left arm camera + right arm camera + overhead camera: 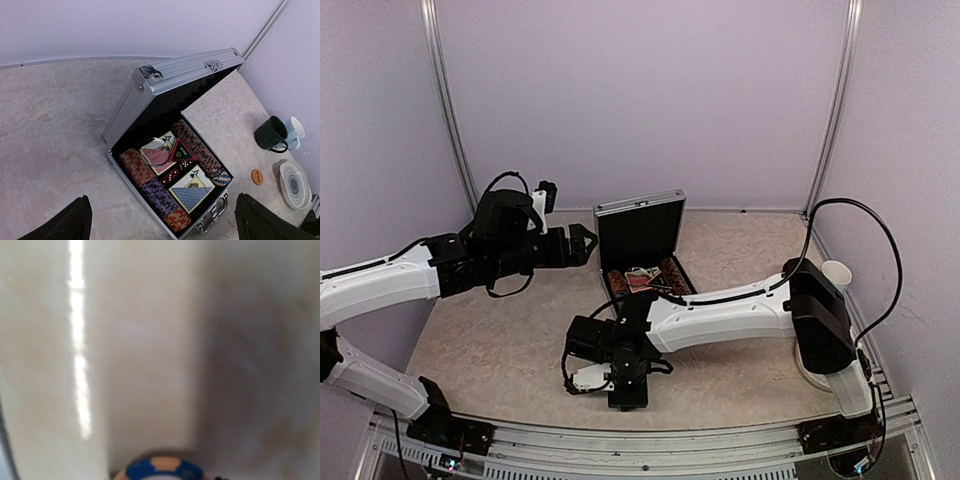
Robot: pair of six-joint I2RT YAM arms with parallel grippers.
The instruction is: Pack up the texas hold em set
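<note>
- The right fingers are hidden under the right wrist, so I cannot tell whether they are apart or clamped.
- A blue-and-tan poker chip sits at 6 o'clock in the blurred wrist view; whether it is held or lying on the desk is unclear.
- From that wrist the open aluminium case lies near, at 12 o'clock, so the chip likely goes that way.
- The right arm reaches low across from 3 o'clock.
- The left fingers, wide apart and empty, hover at the case's 9 o'clock.
</note>
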